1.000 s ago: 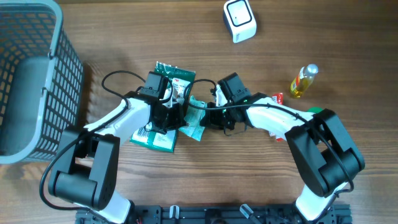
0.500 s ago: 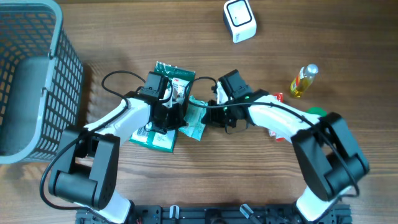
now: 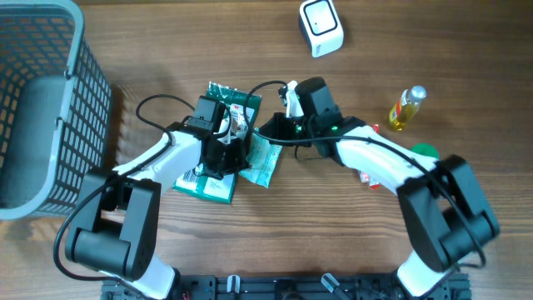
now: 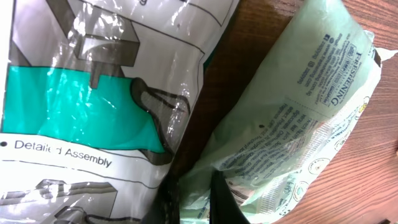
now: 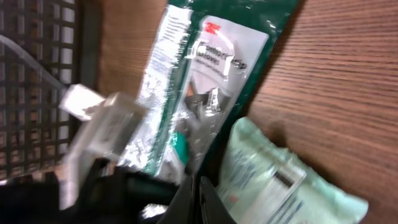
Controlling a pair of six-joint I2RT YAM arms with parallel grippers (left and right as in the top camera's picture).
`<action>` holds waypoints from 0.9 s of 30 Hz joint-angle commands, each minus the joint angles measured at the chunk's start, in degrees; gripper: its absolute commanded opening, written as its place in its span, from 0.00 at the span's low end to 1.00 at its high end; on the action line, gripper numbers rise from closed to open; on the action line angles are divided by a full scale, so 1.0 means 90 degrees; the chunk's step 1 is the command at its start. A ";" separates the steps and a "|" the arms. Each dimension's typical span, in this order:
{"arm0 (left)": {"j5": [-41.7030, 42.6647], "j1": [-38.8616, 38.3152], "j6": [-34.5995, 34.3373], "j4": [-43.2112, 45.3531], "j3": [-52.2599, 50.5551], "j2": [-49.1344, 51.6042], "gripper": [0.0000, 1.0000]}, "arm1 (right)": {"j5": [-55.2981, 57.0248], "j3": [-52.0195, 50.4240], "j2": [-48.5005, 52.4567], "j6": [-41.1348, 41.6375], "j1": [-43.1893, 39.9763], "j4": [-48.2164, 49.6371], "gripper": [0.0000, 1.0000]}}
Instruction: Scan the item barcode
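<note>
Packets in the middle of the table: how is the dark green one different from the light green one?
The dark green packet is shiny with big drawings; the light green pouch looks duller, covered in tiny print. The dark green packet is longer; the light green pouch is shorter. Both are plastic bags lying side by side on the wooden table.

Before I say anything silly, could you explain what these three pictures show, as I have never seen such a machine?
It is a robot with two white arms at a wooden table. One picture looks down from above; the other two come from cameras on each wrist. In view are a grey basket, a white scanner, a yellow bottle, a dark green packet and a pale green pouch. The left gripper seems pinched on the pouch's edge; the right gripper is shut, apparently empty.
</note>
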 commanded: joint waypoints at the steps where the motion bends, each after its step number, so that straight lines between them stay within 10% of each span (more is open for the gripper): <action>1: -0.0631 -0.0019 -0.0083 0.0017 -0.0219 0.0386 0.04 | 0.0029 0.0100 0.0641 -0.0083 0.0015 0.0233 0.04; 27: -0.0656 -0.0134 0.0063 -0.1248 0.0338 -0.1530 0.04 | -0.1239 0.0100 0.0845 0.0090 -0.0311 0.0816 0.22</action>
